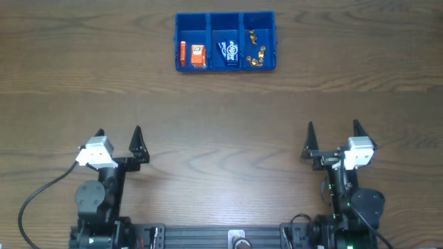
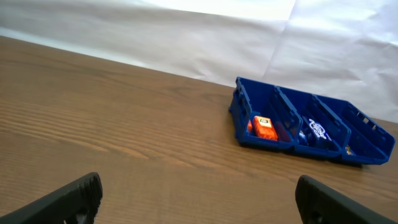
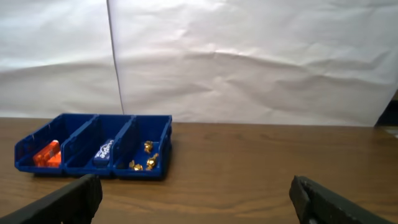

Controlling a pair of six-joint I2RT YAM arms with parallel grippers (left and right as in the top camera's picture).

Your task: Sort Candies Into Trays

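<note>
We see a wood-grain table (image 1: 221, 111) with a creased white sheet (image 3: 249, 62) behind it. Blue tray (image 1: 225, 68) sits far centre: orange candies (image 1: 198, 56) left bin, blue candy (image 1: 229, 52) middle, gold candies (image 1: 255, 52) right. Left gripper (image 1: 118, 135) and right gripper (image 1: 333, 131) near bases, jaws wide, holding nothing.

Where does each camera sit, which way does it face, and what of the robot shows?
Top view: above the table, looking straight down; both arms at the bottom edge, left gripper and right gripper open.
Left wrist view: on the left arm, facing the blue tray across the table; its own fingers show.
Right wrist view: on the right arm, facing the same tray; its fingers show.
All share the tray and candies.
</note>
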